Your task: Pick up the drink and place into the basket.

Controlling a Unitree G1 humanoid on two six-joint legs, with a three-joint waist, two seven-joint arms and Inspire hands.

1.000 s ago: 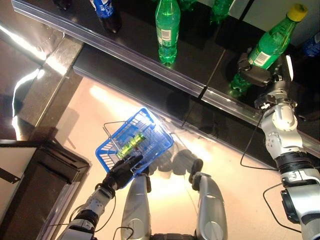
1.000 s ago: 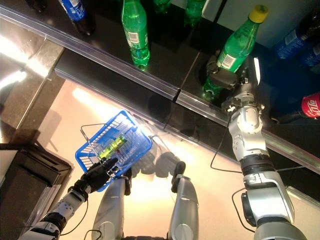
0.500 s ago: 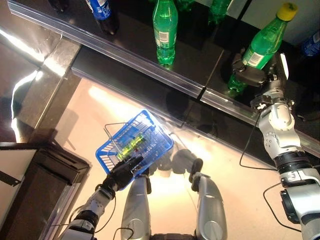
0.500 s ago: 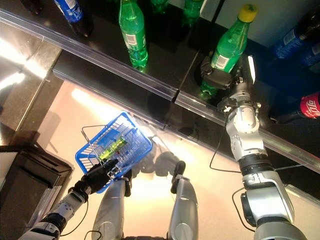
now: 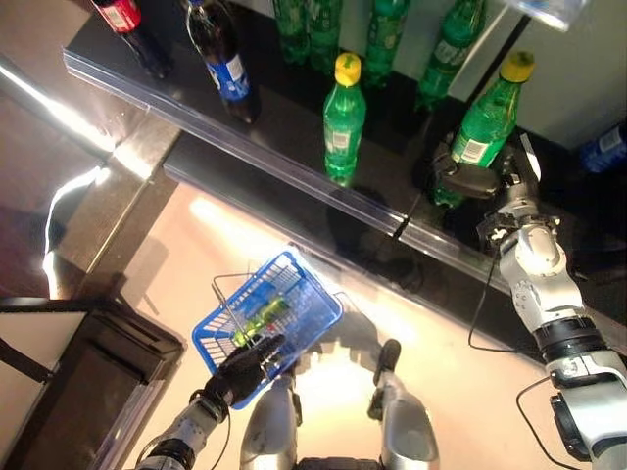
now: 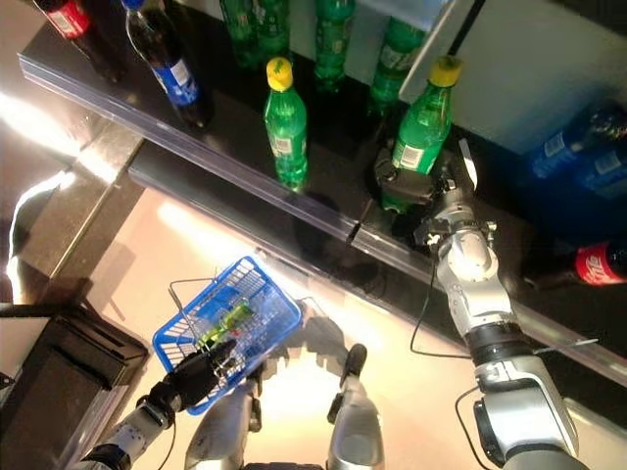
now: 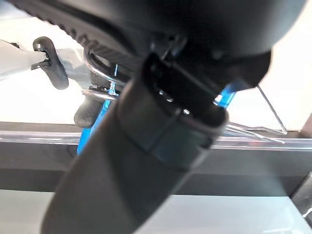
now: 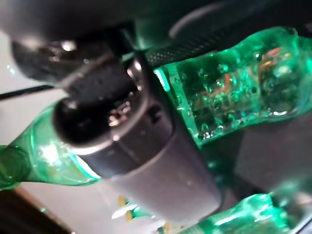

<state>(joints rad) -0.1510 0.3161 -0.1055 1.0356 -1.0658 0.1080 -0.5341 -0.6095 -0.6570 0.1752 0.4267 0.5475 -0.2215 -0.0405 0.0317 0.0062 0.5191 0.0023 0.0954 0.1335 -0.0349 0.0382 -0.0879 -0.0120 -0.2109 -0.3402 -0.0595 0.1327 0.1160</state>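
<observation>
Got my right robot hand curled round the green bottle up on the shelf, left robot hand clutching the blue basket handle low down, so I'd lift it straight clear of its 1 close neighbour before swinging down.

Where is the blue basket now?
The blue basket hangs low on the robot's left in the eye views, its handle held by the left hand, over the pale floor below the shelf.
</observation>
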